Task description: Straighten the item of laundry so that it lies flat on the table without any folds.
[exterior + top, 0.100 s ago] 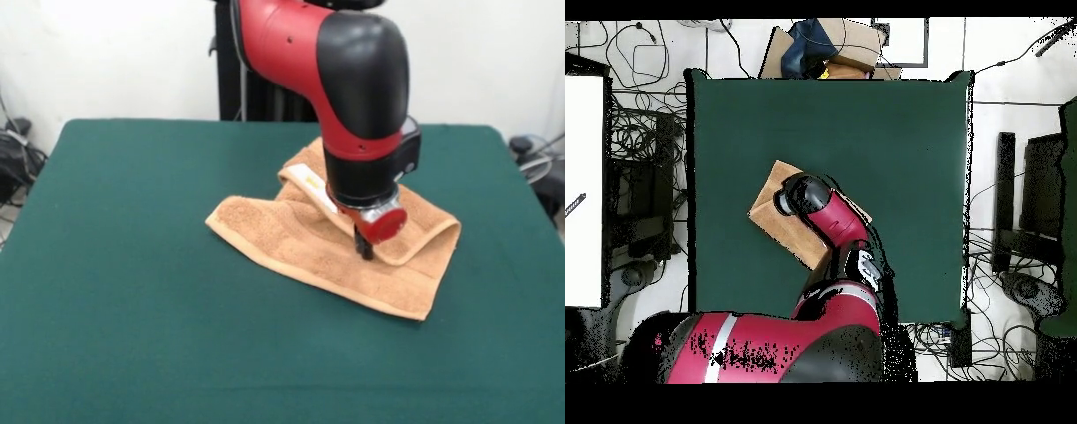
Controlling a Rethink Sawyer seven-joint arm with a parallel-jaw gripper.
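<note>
The item of laundry (265,231), an orange-brown towel, lies on the green table (132,265) right of centre. Its right part is doubled over in a rounded fold (425,231), and a white label (309,182) shows on the rumpled far edge. My gripper (363,248) comes down under the red and black arm onto the towel by the folded flap's edge, and its dark tip touches the cloth. In the overhead view the towel (772,207) shows as a tilted patch on the table (895,150), and the arm's head hides most of it and the gripper.
Cables and dark equipment (635,150) lie on the floor along the table's sides. A cardboard box (840,45) sits beyond the far edge in the overhead view. Green cloth stretches wide on all sides of the towel.
</note>
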